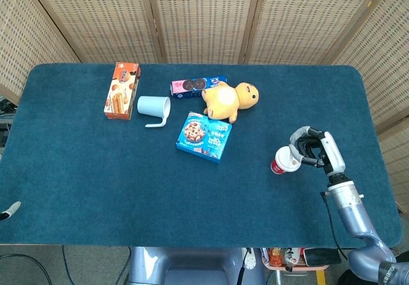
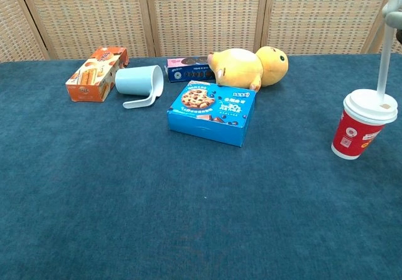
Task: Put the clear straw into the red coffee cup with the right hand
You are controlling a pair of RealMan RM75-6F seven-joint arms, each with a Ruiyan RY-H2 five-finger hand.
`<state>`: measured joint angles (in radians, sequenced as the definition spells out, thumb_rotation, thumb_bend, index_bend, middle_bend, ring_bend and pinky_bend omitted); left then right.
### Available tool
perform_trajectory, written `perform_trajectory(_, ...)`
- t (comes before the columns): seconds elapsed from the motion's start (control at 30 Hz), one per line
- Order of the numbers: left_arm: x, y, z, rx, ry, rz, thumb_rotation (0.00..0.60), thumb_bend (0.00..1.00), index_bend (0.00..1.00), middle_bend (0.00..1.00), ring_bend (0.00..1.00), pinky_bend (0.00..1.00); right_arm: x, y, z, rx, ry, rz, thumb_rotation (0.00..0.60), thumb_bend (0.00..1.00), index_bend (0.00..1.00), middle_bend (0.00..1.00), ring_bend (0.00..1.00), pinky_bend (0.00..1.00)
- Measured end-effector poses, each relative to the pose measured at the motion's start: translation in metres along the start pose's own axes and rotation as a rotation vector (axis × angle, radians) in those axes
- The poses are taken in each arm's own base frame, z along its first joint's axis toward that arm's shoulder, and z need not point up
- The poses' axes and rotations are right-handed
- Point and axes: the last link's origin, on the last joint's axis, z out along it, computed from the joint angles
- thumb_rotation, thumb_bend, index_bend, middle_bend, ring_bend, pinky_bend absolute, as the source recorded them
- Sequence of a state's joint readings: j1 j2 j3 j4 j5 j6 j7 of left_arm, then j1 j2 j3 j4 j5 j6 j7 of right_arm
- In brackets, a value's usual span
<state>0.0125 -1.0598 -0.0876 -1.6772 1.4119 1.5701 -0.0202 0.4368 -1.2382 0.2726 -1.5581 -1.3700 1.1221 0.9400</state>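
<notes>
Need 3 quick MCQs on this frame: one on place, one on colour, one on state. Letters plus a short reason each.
1. Where does the red coffee cup stand?
A. near the table's right side
B. beside the orange box
C. on the blue cookie box

2. What colour is the mug lying by the orange box?
A. yellow
B. light blue
C. red

3. How is the clear straw now?
A. lying flat on the table
C. upright, lower end at the cup's lid, held by the right hand
B. resting on the plush toy

Answers:
1. A, the cup sits alone far right, apart from the boxes.
2. B, the chest view shows a pale blue mug on its side.
3. C, the straw rises straight from the lid towards the fingers at the frame's top corner; how deep it goes is not visible.
</notes>
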Motion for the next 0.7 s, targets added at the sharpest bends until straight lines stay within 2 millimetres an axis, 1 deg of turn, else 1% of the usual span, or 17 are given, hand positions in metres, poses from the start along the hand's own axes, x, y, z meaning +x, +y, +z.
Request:
perform_trajectory(0.5,-0.0009,0.0003,0.0005,-0.001,-0.005,-0.001,0.6,0.11,0.0,0.0,0.0,0.0,-0.0057,0.0065,0.0023,-0.001,-0.005,0.001,0.6,0.48,0.73,0.89,0.74,0.94)
perform_trajectory(0.7,-0.001,0.0003,0.0009,-0.002,-0.007,-0.003,0.6,0.11,0.0,0.0,0.0,0.0,-0.0039,0.0091,0.0051,-0.004,0.006,-0.02,0.6,0.48,0.73,0.89,0.74,0.94)
